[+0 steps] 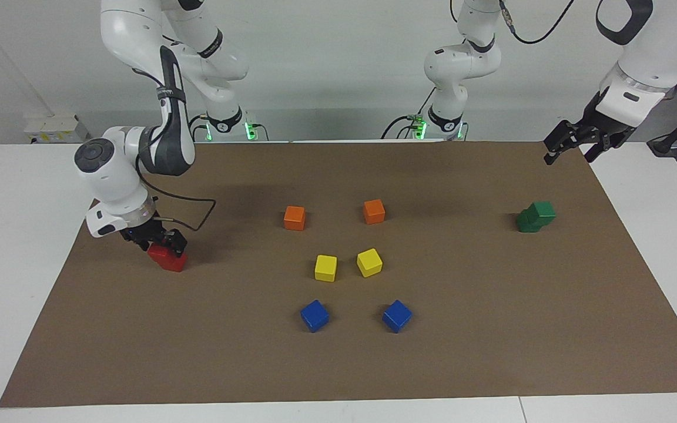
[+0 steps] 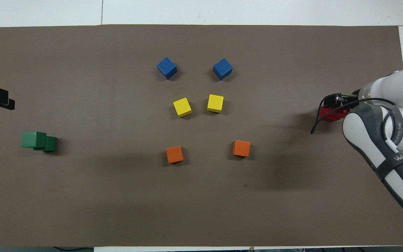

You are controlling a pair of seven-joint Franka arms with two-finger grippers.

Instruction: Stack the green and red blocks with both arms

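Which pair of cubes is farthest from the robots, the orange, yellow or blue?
The two blue cubes; yellow sit midway, orange nearest the robots.

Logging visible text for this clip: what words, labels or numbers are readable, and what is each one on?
"WA": white letters on the grey strap around the right arm; the rest curves out of sight.
White print on the black band of that arm, facing view: too small to read.
Green blocks, red block, brown mat: no markings seen.
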